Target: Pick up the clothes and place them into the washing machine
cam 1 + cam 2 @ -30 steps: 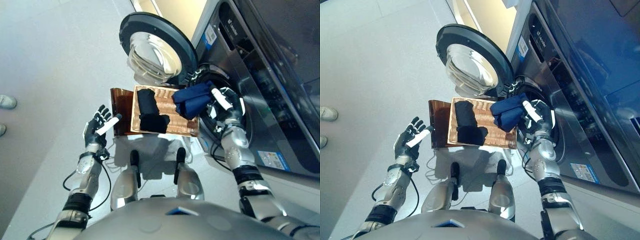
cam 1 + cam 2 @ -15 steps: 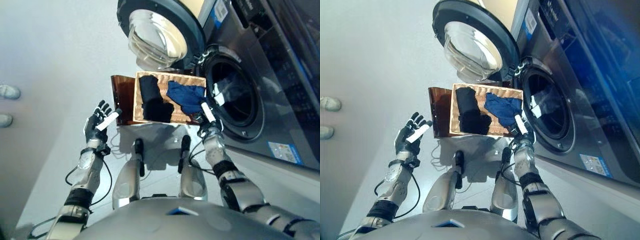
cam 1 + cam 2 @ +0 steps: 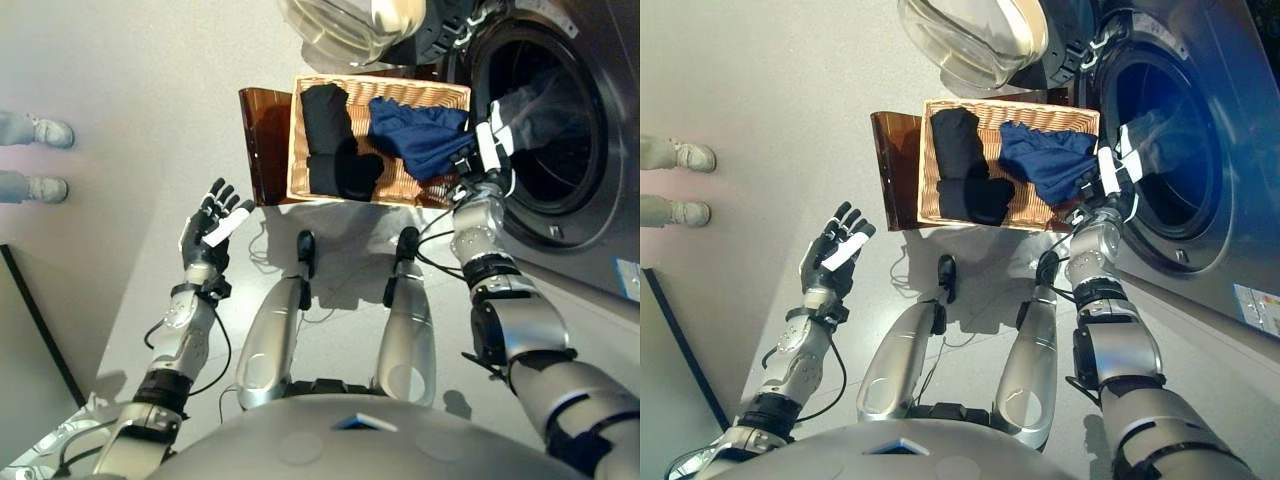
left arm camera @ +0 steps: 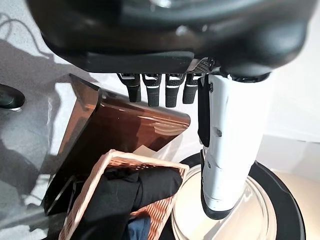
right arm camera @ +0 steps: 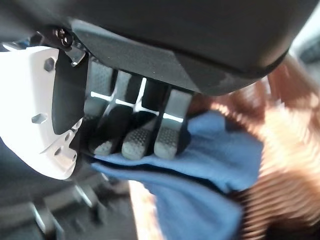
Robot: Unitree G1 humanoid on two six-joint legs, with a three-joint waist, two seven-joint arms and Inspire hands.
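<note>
Woven wicker basket [image 3: 300,150], rectangular, ribbed tan weave, sits on a stand right in front of the washing machine [image 3: 590,230]. The stand's glossy brown surface shows at the basket's left side, smooth and reflective. Inside the basket: black clothes [image 3: 335,150], soft and bunched, on the left half; blue cloth [image 3: 420,135], crumpled with folds, on the right half and trailing over the basket's right edge toward the drum.

Right hand [image 3: 487,150] is at the basket's right edge, just beside the drum opening [image 3: 545,130]. In the right wrist view its fingers [image 5: 140,142] are curled onto the blue cloth with the white-covered thumb [image 5: 35,110] closing in from the other side, pinching the fabric. One end of the cloth hangs from the hand, the rest lies in the basket.

Left hand [image 3: 210,228] is held up over bare floor, well apart from the basket, fingers straight and spread, white thumb cover showing, holding nothing.

Machine front is dark grey metal, round dark drum mouth, open round door [image 3: 350,25] with a clear glass bowl at the top edge. Floor is smooth, pale grey, slightly shiny. A person's shoes [image 3: 45,130] show at far left.
</note>
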